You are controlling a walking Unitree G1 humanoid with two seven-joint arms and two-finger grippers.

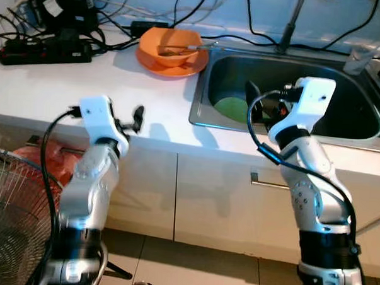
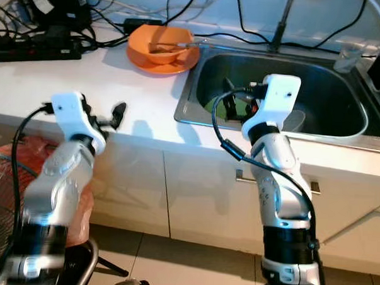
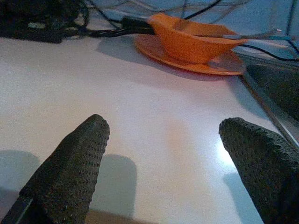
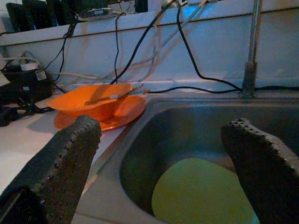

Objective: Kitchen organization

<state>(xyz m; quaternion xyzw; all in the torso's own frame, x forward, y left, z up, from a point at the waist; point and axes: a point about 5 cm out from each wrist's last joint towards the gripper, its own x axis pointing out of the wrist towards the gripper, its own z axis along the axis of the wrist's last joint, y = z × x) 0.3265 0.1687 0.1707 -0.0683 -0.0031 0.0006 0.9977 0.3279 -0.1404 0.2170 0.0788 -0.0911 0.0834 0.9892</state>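
One white tabletop runs across the scene, with pale cabinet doors below it. Set into its right part is one stainless steel sink, and one round lime-green plate lies flat on the sink's bottom near the left wall. A metal tap stem rises behind the basin.

On the tabletop just left of the sink stands one orange plastic bowl on one flat orange plate; a thin utensil lies in the bowl, its handle reaching over the rim toward the sink. Behind these, black cables trail along the wall, and a black power strip with plugs sits at the far left corner.

Two silver arms are raised. The left gripper hovers over the front edge of bare tabletop, jaws spread wide and empty, well short of the bowl. The right gripper hangs at the sink's near left rim, jaws also wide apart, holding nothing, with the green plate below and ahead of them.

A wire fan guard stands on the floor at the lower left, beside something red.
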